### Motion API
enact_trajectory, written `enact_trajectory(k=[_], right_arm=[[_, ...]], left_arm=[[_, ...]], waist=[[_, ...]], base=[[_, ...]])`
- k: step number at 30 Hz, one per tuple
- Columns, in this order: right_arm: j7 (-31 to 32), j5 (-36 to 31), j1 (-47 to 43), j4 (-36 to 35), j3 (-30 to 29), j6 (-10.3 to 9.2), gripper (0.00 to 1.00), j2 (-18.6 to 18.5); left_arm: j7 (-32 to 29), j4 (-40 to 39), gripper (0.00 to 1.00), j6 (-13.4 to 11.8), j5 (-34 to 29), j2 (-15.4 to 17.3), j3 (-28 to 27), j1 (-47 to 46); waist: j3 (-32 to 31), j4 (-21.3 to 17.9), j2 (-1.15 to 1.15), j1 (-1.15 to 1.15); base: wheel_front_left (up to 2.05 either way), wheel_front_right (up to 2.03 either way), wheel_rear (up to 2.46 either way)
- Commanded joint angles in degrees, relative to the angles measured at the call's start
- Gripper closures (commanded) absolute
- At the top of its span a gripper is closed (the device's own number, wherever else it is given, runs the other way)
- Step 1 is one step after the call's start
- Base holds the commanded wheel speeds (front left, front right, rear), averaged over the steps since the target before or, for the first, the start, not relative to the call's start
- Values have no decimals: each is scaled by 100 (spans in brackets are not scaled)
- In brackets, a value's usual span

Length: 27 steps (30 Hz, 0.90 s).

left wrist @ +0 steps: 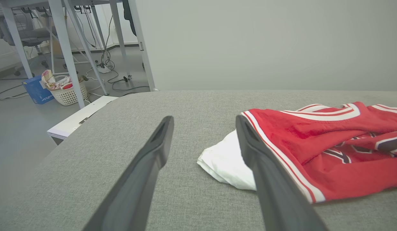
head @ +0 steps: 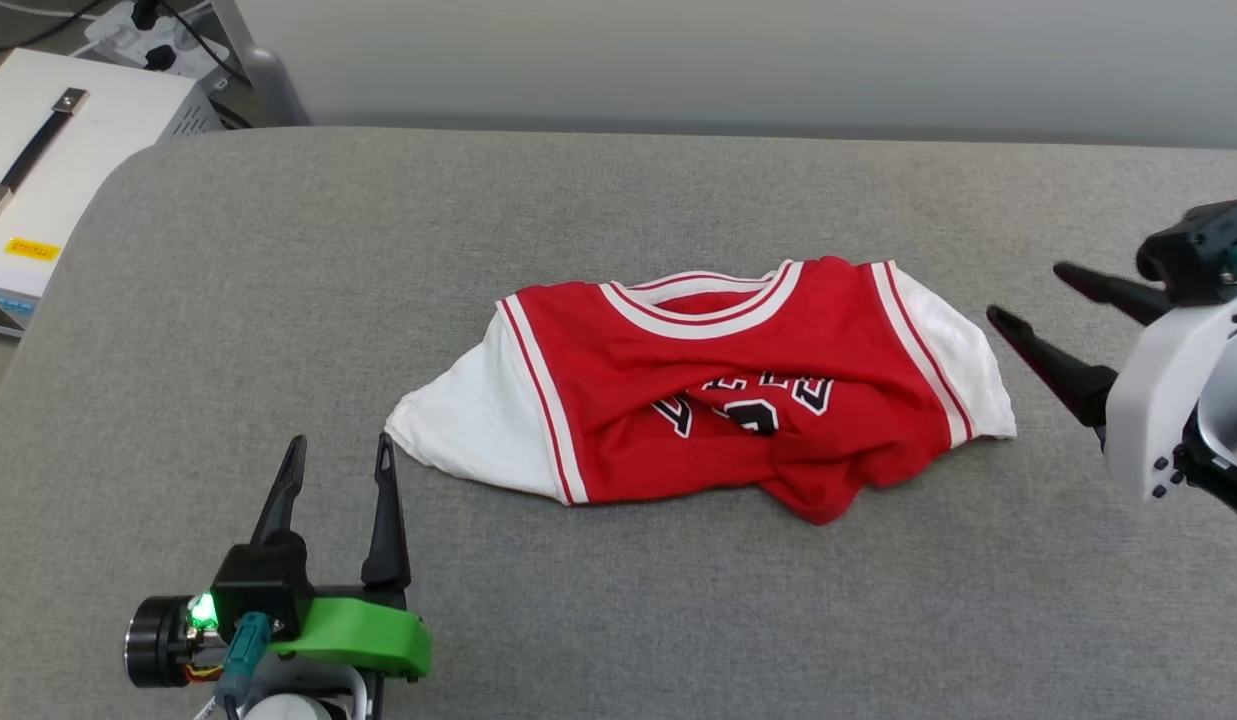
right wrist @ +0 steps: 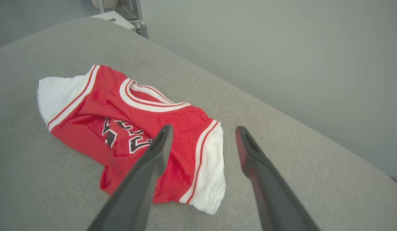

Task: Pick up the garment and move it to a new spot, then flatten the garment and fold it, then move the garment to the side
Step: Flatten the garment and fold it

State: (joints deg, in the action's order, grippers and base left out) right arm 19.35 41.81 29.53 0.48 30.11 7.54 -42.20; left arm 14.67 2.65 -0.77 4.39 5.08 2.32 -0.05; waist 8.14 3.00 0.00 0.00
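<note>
The garment (head: 718, 385) is a red jersey T-shirt with white sleeves, lying bunched and front-up in the middle of the grey padded table (head: 618, 220); its lower half is rumpled over the black lettering. My left gripper (head: 341, 442) stands open near the table's front left, its fingertips just short of the white sleeve (left wrist: 224, 160). My right gripper (head: 1023, 290) hovers open at the right, pointing toward the other white sleeve (right wrist: 211, 173) without touching it. In the left wrist view the garment (left wrist: 330, 141) lies right of my open left gripper (left wrist: 204, 120). In the right wrist view the garment (right wrist: 127, 122) lies mostly left of my open right gripper (right wrist: 203, 130).
A white equipment case (head: 48, 150) with a black handle sits off the table's far-left corner. Past the table's left edge the floor holds metal table legs (left wrist: 66, 48), cables, a blue box (left wrist: 36, 89) and a white basket (left wrist: 68, 93). A grey wall runs behind the table.
</note>
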Motion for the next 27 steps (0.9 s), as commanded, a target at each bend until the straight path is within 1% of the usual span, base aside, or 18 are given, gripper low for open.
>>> enact_trajectory(k=[1,3,5,8,12,16,19,22,23,24,27], right_arm=[[471,206,151,3,198,-5,0,-140],[1168,497,335,6,485,-5,0,-284],[1743,720,489,36,735,-5,0,-352],[2144,803,745,129,1040,-5,0,-332],[2218,738,1027,536,1511,-5,0,-163],[2128,718,1130,1167,1950,-5,0,17],[1931,702,1124,1605,2306,-5,0,105],[1557,803,1117,1788,2531,-5,0,183],[1379,848,1147,1786,2596,-5,53,202],[1206,853,1195,1765,2639,-5,100,199],[648,896,1412,1679,2682,-5,100,130]], left_arm=[[33,-46,0,22,-78,-38,-28,-160],[33,-82,0,29,-96,-55,-44,-230],[33,-114,0,33,-115,-73,-49,-316],[33,-155,0,33,-131,-99,-50,-445],[33,-148,0,49,-147,-131,-21,-597],[33,-148,0,43,-153,-157,-7,-708],[33,-137,0,32,-156,-171,-5,-746],[33,-107,0,17,-160,-180,-30,-749],[33,-90,0,6,-165,-182,-49,-732],[33,-78,0,0,-168,-184,-65,-713],[33,-50,0,10,-176,-187,-104,-662]], waist=[[147,20,0,0],[264,41,0,0],[392,74,0,0],[613,123,0,0],[890,204,0,0],[1102,271,0,0],[1166,301,0,0],[1133,288,0,0],[1090,265,0,0],[1049,245,0,0],[875,172,0,0]], base=[[0,0,0],[0,0,0],[0,0,0],[0,0,0],[0,0,0],[0,0,0],[0,0,0],[0,0,0],[0,0,0],[0,0,0],[0,0,0]])
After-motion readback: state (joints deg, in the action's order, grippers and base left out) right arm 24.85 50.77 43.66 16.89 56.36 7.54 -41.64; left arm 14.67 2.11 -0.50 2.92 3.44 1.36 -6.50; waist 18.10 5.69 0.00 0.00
